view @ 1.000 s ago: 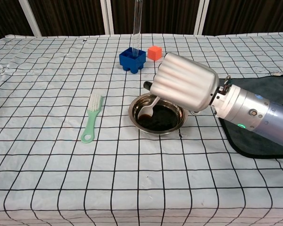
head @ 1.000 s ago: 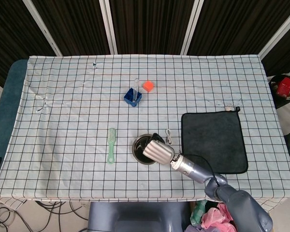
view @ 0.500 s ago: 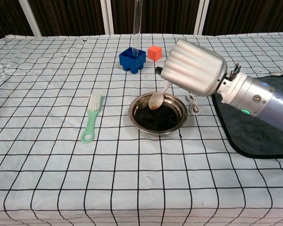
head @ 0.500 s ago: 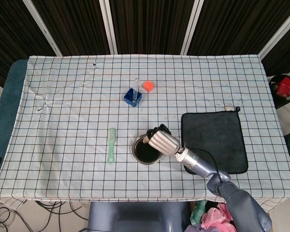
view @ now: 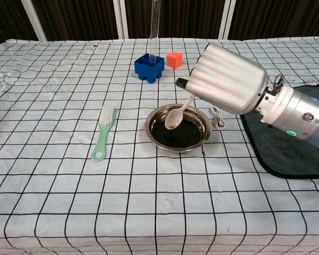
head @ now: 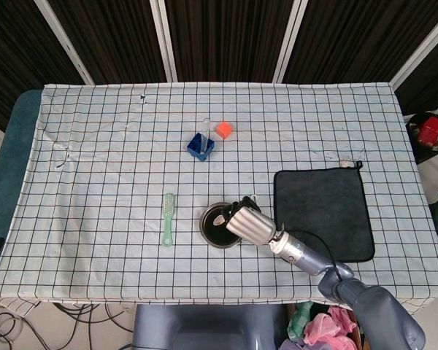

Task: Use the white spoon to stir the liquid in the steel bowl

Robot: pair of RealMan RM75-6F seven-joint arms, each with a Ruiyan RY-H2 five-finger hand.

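Left to right, we recorded:

- Green plastic brush (view: 102,133), pale bristles, flat on the checked cloth (view: 53,175).
- Blue ribbed holder (view: 149,66) with an upright clear tube; orange cube (view: 174,59) just beside it.
- Steel bowl (view: 201,139), shallow, polished, holding dark liquid.
- White spoon (view: 176,115), glossy, bowl-end tilted over the liquid; it had dipped in earlier.
- Right hand (view: 228,79), ridged metal, fingers closed on the spoon's handle.
- Dark grey mat (head: 325,211).

We judged the stirring stopped; next, hold the spoon still above the liquid.
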